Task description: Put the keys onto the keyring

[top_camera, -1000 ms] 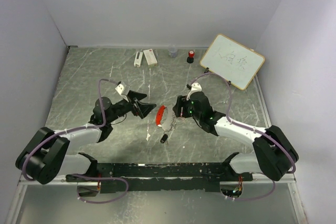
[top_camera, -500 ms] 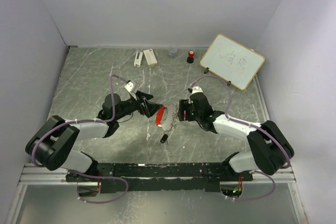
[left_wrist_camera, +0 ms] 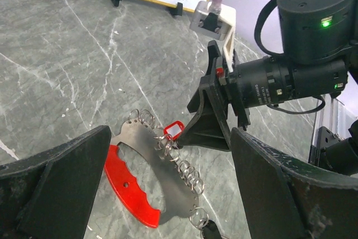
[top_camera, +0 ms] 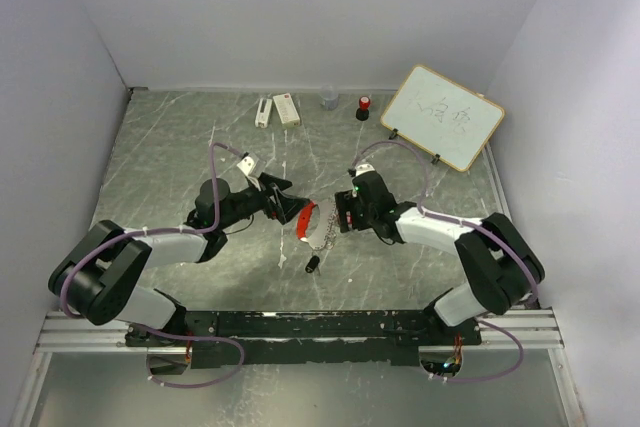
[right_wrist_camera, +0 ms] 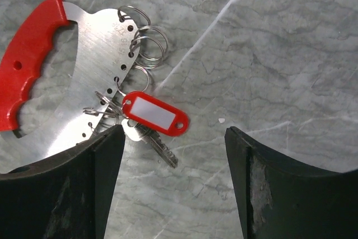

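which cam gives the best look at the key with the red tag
The right wrist view: the red-tagged key lies unobstructed, white label and blade both clear. The left wrist view shows only its tag, tilted and small. In the top external view it is too small to make out.

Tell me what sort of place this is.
Probably a robotics lab test cell: plain white walls box in a grey marbled table, the left arm and right arm are bolted to a black rail at its near edge, and a small whiteboard stands at the back right.
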You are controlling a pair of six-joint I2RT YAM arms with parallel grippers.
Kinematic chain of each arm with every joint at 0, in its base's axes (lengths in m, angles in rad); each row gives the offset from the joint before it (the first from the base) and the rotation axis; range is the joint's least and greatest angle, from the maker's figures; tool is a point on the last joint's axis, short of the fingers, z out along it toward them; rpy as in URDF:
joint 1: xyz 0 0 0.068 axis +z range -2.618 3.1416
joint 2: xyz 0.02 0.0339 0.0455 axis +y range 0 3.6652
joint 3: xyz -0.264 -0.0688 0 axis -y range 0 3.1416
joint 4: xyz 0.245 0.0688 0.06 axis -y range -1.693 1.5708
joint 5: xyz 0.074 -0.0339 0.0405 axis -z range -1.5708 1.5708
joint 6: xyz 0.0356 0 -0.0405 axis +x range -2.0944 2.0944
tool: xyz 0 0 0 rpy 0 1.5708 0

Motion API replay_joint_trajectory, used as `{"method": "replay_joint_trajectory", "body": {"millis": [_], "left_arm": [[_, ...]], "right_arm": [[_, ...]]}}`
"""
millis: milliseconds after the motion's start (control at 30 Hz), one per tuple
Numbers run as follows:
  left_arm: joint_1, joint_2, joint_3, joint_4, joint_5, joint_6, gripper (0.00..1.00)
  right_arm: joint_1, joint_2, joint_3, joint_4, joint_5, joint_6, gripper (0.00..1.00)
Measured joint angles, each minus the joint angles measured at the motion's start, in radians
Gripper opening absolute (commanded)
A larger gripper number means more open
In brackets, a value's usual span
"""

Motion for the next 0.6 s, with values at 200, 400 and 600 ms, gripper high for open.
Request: {"method": "replay_joint_trajectory", "body": {"millis": [200, 400, 600], "left_arm": [[0.000, -0.023, -0.006, -0.001, -0.008, 0.001, 0.99], [0.000, -0.062, -0.008, -0.019, -0.025, 0.012, 0.99], [0.000, -0.085, -0.022, -0.035, -0.037, 0.020, 0.99]], "right_arm": [[0.013, 0.065, 0.051, -0.027, 0.000, -0.029, 0.74], [0.041, 0.123, 0.124, -0.082, 0.014, -0.052, 0.73], [0.080, 0.179, 0.198, -0.142, 0.051, -0.073, 0.64]]}}
